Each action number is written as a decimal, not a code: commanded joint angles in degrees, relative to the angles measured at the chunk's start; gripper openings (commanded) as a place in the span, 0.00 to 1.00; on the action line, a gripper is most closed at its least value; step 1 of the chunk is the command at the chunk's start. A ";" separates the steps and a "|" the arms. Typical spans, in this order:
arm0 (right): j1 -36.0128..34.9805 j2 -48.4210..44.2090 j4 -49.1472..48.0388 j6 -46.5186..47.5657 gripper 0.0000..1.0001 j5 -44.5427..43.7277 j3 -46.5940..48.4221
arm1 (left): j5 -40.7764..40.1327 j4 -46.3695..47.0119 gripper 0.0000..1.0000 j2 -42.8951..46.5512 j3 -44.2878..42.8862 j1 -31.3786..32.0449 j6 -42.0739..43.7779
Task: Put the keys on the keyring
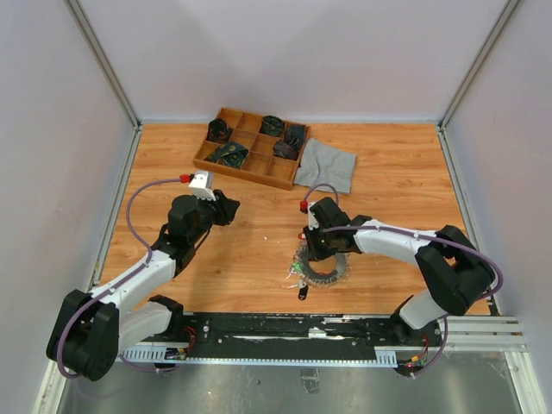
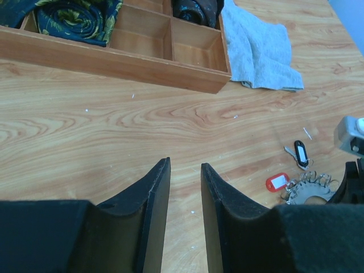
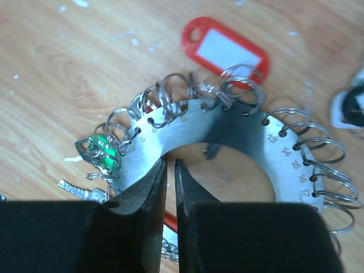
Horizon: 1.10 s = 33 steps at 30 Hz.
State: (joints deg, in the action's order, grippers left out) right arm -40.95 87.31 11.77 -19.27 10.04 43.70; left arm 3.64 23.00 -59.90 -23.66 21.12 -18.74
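Fingers [image 3: 142,196] of the right gripper [image 3: 170,165] stand almost closed, with only a thin slit between them. Their tips are at the inner edge of the keyring [image 3: 227,142], on the right part of the table [image 2: 85,131]; whether they pinch its metal plate we cannot tell. The left gripper [image 2: 185,165] is partly open and holds nothing (it hangs over bare wood, well left of the keyring). The right wrist view shows the numbered holes, the small wire loops and a green tag [image 3: 105,153]. The left wrist view shows a black tag [image 2: 300,152] near the keyring, and the wooden tray [image 2: 114,62] and grey cloth [image 2: 259,48] on the far side. We count one keyring, one red tag [image 3: 224,48], one green tag, two black tags, one tray and one cloth.
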 commanded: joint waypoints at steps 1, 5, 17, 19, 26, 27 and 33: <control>-2.70 2.74 1.11 6.06 0.12 5.76 0.44 | -0.54 0.72 0.34 -0.51 0.18 -0.40 0.72; -4.52 2.55 0.76 8.71 0.12 9.80 0.50 | -0.51 0.73 0.34 -0.64 0.15 -0.42 0.74; -5.46 -8.44 4.76 16.81 0.28 6.35 -1.20 | -0.45 0.64 0.34 -0.66 0.26 -0.40 0.72; -5.47 -12.75 3.07 17.32 0.33 2.18 -1.79 | -0.61 0.64 0.34 -0.79 0.32 -0.43 0.81; -5.37 -10.56 -1.19 19.14 0.36 4.45 1.82 | -1.56 0.72 0.34 -1.74 0.58 -0.42 1.07; -5.42 -8.90 -1.06 19.30 0.36 5.10 2.91 | -1.60 0.65 0.34 -1.81 0.56 -0.47 1.09; -7.29 -2.77 -1.75 21.54 0.35 8.58 7.17 | -1.89 0.64 0.34 -1.78 0.89 -0.47 1.14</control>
State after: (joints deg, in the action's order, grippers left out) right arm -46.24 82.17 11.03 -0.60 15.66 47.33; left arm 2.74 22.94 -61.52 -23.49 21.12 -18.28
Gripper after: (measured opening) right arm 0.353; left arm 0.338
